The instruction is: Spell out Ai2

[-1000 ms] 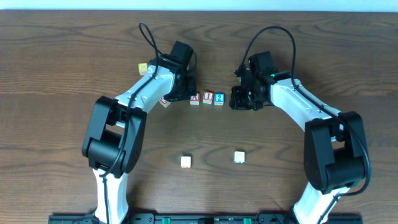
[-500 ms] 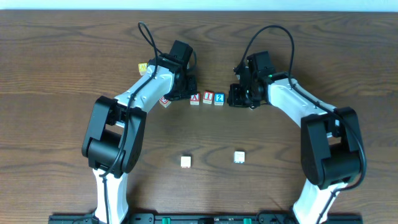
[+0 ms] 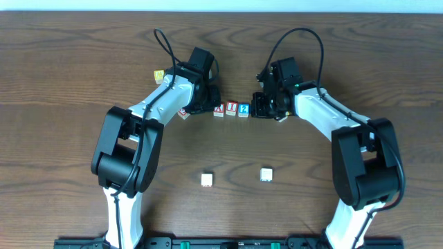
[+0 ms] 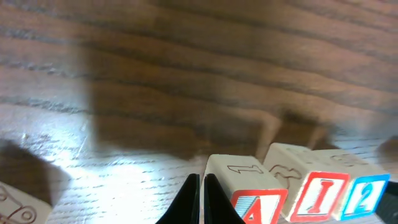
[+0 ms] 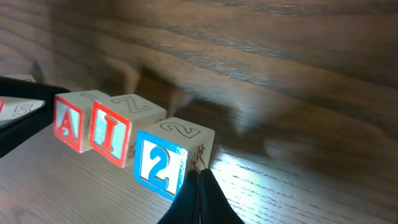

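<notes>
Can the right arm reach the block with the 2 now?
Probably yes: the right gripper, fingers closed, sits just beside the 2 block, with nothing between them.

- Mid-worktop, nearer the far edge: the A block, I block and 2 block sit side by side in a row.
- The left gripper stands just beside the A block, on its left-edge side.
- The right gripper stands just beside the 2 block.
- Toward the near edge lie one loose block and a second loose block, well apart.
</notes>
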Tool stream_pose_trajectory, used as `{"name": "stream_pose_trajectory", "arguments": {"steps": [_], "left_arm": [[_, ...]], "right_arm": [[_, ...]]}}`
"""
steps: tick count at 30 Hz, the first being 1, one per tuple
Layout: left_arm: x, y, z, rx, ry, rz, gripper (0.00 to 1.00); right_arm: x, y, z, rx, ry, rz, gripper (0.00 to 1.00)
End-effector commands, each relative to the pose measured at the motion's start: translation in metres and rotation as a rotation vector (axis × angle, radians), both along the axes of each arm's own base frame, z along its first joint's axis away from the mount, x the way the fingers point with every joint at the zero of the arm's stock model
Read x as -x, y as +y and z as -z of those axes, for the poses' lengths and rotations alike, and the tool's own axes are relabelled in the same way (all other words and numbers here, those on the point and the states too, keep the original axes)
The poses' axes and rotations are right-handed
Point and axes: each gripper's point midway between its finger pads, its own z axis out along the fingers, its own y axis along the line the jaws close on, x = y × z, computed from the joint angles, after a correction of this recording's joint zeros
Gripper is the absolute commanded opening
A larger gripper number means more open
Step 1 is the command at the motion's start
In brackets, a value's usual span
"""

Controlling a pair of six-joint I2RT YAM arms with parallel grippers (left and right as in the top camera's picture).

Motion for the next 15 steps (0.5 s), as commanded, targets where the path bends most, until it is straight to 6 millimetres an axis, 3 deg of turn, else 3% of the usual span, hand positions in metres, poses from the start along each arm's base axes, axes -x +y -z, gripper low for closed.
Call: {"name": "stream_pose_trajectory", "arguments": {"steps": [1,15], "left_arm": [[0.0038,-0.0023,0.0068,0.015,0.027,-0.006,0.06],[0.0056,-0.006,0.0059,0.035,0.04,-0.016,0.06]], "right_arm": [[0.0036,0.0075,0.0016,-0.012,0.011,-0.007,0.02],[-0.0009,0.0091,-0.0004,-0.021,-0.006,-0.001,0.02]]}}
